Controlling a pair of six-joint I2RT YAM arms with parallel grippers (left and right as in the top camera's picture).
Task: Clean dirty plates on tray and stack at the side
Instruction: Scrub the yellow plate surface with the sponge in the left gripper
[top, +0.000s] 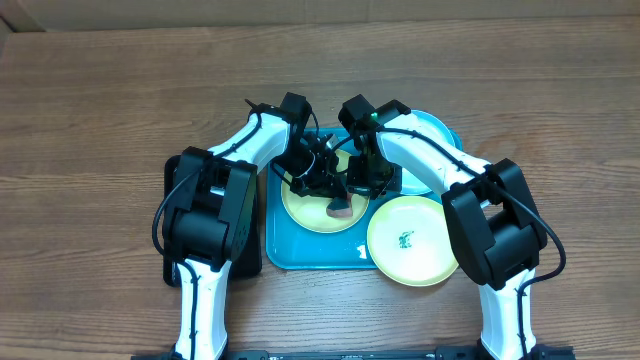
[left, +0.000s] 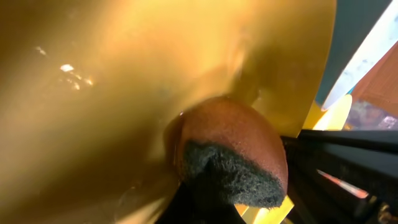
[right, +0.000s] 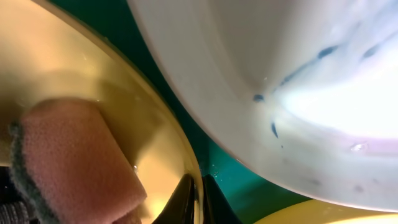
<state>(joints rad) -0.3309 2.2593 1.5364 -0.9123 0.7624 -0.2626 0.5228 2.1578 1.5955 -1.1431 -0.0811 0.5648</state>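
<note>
Jaws of the left gripper (top: 330, 190) are fully closed, and we read them as clamped on the sponge (left: 230, 149), a tan block with a dark scouring face. The sponge presses on the inner surface of the left plate, near that plate's front right rim.

Jaws of the right gripper (top: 362, 183) are likewise fully closed. In the right wrist view the rim of the left plate runs straight down to them, so we take them to be gripping that rim on its right side.

The left plate is pale yellow-green and lies in the left half of the tray (top: 290, 255). We find the front plate (top: 410, 240), also yellow-green, at the tray's front right corner, overhanging the tray rim, with a small dark teal smear (top: 405, 240) at its centre. The blue plate (top: 430, 130) lies at the tray's far right corner, partly covered by the right arm. The right wrist view shows teal smears on its whitish centre.

The tray sits near the middle of the worktop (top: 100, 100), towards the front edge. A black tray (top: 252, 265) lies just beside its left side, under the left arm.
</note>
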